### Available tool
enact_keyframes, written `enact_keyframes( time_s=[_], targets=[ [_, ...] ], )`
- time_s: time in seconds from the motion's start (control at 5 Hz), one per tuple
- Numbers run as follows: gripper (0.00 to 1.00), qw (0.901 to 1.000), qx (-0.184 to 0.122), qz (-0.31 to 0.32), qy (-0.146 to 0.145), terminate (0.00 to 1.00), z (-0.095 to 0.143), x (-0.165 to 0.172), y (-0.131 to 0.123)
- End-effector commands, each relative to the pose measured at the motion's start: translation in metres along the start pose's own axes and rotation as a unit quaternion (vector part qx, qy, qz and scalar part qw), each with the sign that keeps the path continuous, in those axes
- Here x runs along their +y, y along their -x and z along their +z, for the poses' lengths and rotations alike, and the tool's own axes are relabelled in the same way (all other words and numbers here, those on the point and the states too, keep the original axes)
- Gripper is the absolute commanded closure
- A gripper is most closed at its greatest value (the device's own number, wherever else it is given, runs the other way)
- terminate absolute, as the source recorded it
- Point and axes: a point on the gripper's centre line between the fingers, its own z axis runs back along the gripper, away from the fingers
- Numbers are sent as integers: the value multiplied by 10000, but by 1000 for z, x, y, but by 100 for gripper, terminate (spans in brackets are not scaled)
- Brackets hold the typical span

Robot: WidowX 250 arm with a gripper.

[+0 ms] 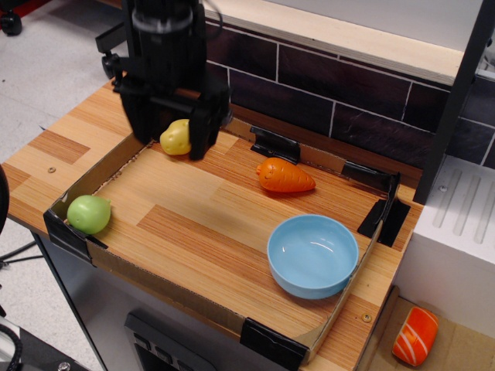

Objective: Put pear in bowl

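Note:
The light-green pear (88,214) lies in the near left corner of the cardboard-edged tray (116,263). The light-blue bowl (312,255) stands empty at the tray's right front. My black gripper (170,139) hangs open and empty above the tray's far left corner, its two fingers straddling the yellow potato toy (176,137) as seen from here. It is well behind and to the right of the pear, and apart from it.
An orange carrot toy (285,175) lies at the tray's back middle. A dark tiled wall (332,93) and black posts stand behind. A white appliance (456,232) is at the right, with an orange-and-white toy (414,335) in a box below it.

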Motion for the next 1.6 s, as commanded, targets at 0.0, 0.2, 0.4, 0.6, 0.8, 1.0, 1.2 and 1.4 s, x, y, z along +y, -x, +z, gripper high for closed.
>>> enact_keyframes(
  time_s=[0.0, 0.2, 0.4, 0.6, 0.8, 1.0, 1.2, 1.4],
  targets=[
    [0, 9980, -294, -516, -200, 0, -11, 37, 18],
    [0, 9963, -226, -813, -170, 0, -22, 48, 28],
    [0, 9965, -149, -801, -198, 0, -34, 55, 29],
    [0, 9966, -110, -797, -185, 0, -43, 59, 30],
    [0, 9956, -89, -888, -289, 0, -52, 61, 32],
    [0, 9943, 25, -1067, 68, 0, -60, 58, 37],
    [0, 9940, 92, -1069, 224, 0, -73, 57, 39],
    [0, 9941, 105, -1042, 268, 0, -83, 59, 38]
  ],
)
